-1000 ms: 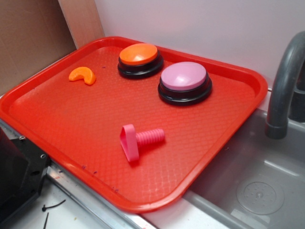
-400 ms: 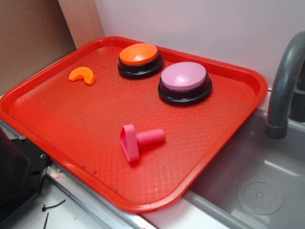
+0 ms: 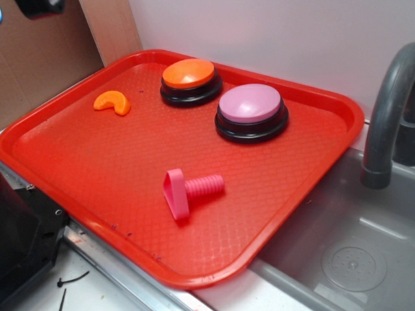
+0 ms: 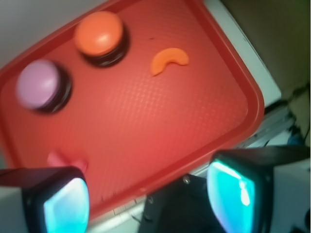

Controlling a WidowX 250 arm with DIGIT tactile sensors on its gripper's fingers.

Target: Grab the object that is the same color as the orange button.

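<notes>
A small glossy orange crescent object [image 3: 113, 102] [image 4: 169, 60] lies on the red tray [image 3: 97, 170] near its far left side. The orange button [image 3: 189, 80] [image 4: 100, 35], domed on a black base, stands just right of it at the tray's back. My gripper [image 4: 149, 194] hangs high over the tray's near-left edge, open, its two cyan-padded fingers [image 4: 233, 195] wide apart with nothing between them. In the exterior view only a dark bit of the arm [image 3: 39, 8] shows at the top left corner.
A pink-lilac button [image 3: 251, 111] [image 4: 41, 85] stands right of the orange one. A pink ribbed bolt-like toy [image 3: 188, 191] lies mid-tray. A grey sink [image 3: 350, 253] with a faucet [image 3: 386, 116] lies to the right. A black block [image 3: 23, 240] sits by the tray's near-left edge.
A dark part of the arm has come into the exterior view at the top left corner. Nothing on the tray has moved.
</notes>
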